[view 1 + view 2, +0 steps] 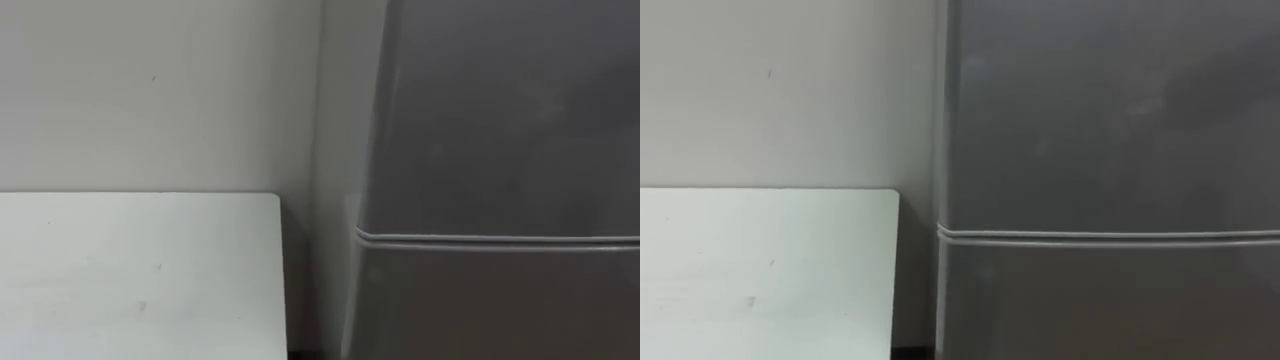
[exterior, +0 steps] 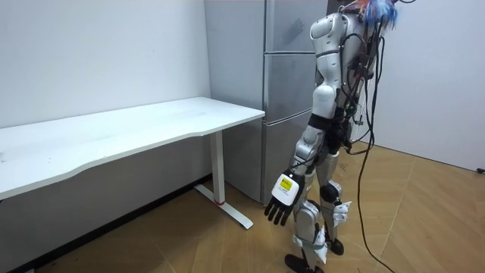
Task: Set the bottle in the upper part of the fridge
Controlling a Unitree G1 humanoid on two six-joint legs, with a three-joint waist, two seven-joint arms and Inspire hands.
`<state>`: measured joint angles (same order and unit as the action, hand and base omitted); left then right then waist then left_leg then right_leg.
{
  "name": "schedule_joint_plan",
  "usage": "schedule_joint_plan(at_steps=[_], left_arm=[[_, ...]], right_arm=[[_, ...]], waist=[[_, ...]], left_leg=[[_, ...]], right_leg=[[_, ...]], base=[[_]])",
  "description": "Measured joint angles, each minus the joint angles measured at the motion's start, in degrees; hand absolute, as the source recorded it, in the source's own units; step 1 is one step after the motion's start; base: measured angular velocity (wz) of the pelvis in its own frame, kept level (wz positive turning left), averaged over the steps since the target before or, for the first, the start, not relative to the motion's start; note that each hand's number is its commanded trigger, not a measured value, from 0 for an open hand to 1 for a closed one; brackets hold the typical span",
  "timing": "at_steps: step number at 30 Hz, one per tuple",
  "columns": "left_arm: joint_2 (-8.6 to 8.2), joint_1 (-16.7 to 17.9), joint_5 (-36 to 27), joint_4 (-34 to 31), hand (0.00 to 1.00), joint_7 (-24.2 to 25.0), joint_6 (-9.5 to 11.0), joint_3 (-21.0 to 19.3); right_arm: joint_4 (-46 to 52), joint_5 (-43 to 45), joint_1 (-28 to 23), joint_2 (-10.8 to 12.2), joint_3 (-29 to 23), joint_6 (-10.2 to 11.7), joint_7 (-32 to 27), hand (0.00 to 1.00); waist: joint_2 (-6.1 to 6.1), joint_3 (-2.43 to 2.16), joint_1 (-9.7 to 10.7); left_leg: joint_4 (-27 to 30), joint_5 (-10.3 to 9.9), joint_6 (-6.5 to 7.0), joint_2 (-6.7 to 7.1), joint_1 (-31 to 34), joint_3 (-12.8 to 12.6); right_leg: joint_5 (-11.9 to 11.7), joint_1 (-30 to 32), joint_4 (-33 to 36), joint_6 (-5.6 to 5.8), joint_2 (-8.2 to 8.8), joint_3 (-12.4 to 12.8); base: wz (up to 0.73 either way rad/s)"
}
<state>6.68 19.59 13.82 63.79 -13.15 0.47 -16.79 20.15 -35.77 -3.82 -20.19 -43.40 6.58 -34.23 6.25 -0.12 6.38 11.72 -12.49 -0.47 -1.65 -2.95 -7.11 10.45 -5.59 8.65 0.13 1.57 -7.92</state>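
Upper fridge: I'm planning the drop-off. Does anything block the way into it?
Yes: its own door is shut, right in front of the robot. The left hand hangs open and empty.

The robot's shell is glossy silver-white: a rounded shoulder cap, slim arm covers and pale shin covers. The joints and waist are black. Black cables loop loosely down its back, with blue and red strands bunched at the head. The left hand has black fingers and a yellow-and-white tag on its back.
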Motion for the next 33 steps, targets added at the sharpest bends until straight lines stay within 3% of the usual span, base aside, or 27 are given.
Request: schedule_joint_plan(at_steps=[6, 12, 13, 17, 20, 24, 27, 28, 33], left_arm=[[0.75, 0.2, -0.7, -2.2, 0.0, -1.0, -0.9, 0.0], [0.71, -0.1, -0.7, -4.1, 0.0, -1.5, -3.7, 0.0], [0.73, -0.2, -0.7, -4.2, 0.0, -1.4, -4.2, 0.0], [0.63, -0.3, -0.7, -4.7, 0.0, -1.1, -5.0, 0.1], [0.66, -0.1, -0.7, -5.9, 0.0, -1.1, -5.5, 0.0], [0.36, -0.9, -0.8, -6.5, 0.0, -1.1, -5.3, 0.2], [0.38, -1.4, -0.7, -6.4, 0.0, -1.1, -5.1, 0.3], [0.32, -1.7, -0.7, -6.4, 0.0, -1.1, -5.1, 0.3], [0.2, -1.9, -0.8, -6.7, 0.0, -0.9, -5.1, 0.1]], right_arm=[[-5.8, -5.3, -2.0, 0.1, -0.9, 0.4, -6.9, 0.0], [-13.9, -9.0, -2.7, 1.1, -2.3, 0.1, -10.1, 0.0], [-16.3, -9.1, -2.8, 1.5, -2.3, -0.2, -10.5, 0.0], [-24.0, -11.3, -4.2, 2.3, -2.2, -0.6, -11.5, 0.0], [-28.4, -11.5, -4.7, 4.6, -2.2, -1.2, -12.8, 0.0], [-37.0, -13.9, -5.4, 5.7, -0.3, -1.1, -13.1, 0.0], [-42.5, -16.1, -5.5, 7.8, 1.8, -1.0, -13.1, 0.0], [-44.3, -16.4, -5.5, 9.1, 1.9, -1.0, -13.1, 0.0], [-52.2, -21.3, -6.1, 11.1, 2.2, -1.0, -11.6, 0.0]], waist=[[0.13, -0.18, 1.3], [-1.24, -0.18, 1.4], [-1.38, 0.02, 1.3], [-2.28, 0.03, 1.3], [-2.72, 0.16, 1.4], [-2.26, 0.11, 1.2], [-2.09, 0.2, 1.1], [-1.93, 0.09, 1.2], [-2.79, -0.27, 1.1]], left_leg=[[0.1, 0.0, 0.01, 0.04, 0.3, 0.0], [-0.4, 0.0, 0.05, 0.09, 0.3, 0.0], [-0.8, 0.0, 0.05, 0.06, 0.3, 0.0], [-1.0, 0.0, 0.13, 0.09, 0.4, -0.1], [-1.1, 0.3, 0.04, 0.15, 0.5, 0.0], [-0.9, 0.3, 0.11, 0.39, -0.1, 0.0], [-1.0, 0.3, 0.12, 0.42, -0.6, -0.1], [-1.2, 0.3, 0.12, 0.45, -0.7, 0.0], [-1.6, 0.3, 0.13, 0.56, 0.0, 0.0]], right_leg=[[0.0, 0.4, 0.1, 0.02, 0.05, 0.0], [0.0, 0.2, 0.3, 0.03, 0.07, -0.1], [0.0, 0.3, 0.5, 0.03, 0.07, -0.1], [0.0, 0.6, 0.6, 0.04, 0.15, -0.1], [0.1, 0.6, 0.1, 0.09, 0.15, -0.2], [0.3, 0.0, 0.0, 0.21, 0.27, 0.0], [0.4, -0.2, -0.1, 0.33, 0.3, 0.1], [0.5, -0.1, -0.1, 0.34, 0.33, 0.1], [0.5, 0.7, -0.1, 0.41, 0.4, 0.0]], base=[[-0.01], [0.0], [0.0], [0.0], [0.0], [0.0], [0.0], [0.0], [0.0]])
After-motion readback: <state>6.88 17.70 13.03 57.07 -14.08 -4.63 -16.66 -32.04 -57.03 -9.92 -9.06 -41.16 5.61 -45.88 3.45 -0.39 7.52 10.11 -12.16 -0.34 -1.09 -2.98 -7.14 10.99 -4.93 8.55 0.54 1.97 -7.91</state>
